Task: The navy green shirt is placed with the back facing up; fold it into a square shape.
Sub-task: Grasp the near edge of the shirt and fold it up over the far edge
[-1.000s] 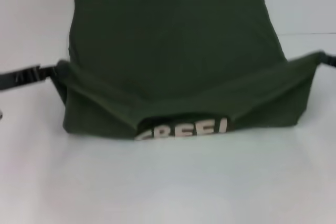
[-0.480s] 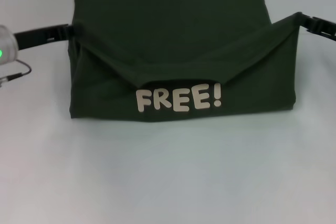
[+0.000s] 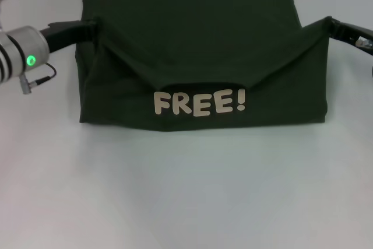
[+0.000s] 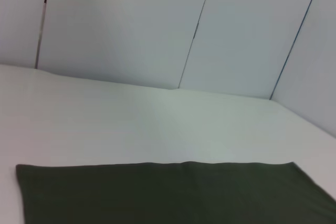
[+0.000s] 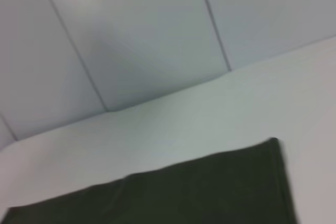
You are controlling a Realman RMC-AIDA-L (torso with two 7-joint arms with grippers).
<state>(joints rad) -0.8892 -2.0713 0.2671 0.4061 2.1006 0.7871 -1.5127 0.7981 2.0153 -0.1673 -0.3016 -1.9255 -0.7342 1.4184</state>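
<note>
One shirt (image 3: 198,56), dark olive green, lies on the white desk (image 3: 186,190), its near edge turned up and over so the cream letters "FREE!" (image 3: 200,102) face up. Two pincers are present. The left pincer (image 3: 87,26) is pinched on the flap's left corner, held raised over the shirt's far left side. The right pincer (image 3: 332,23) is pinched on the flap's right corner, held up likewise. The cloth sags between them. Both wrist views show only the shirt's far edge, desk and panelled wall (image 4: 157,24).
</note>
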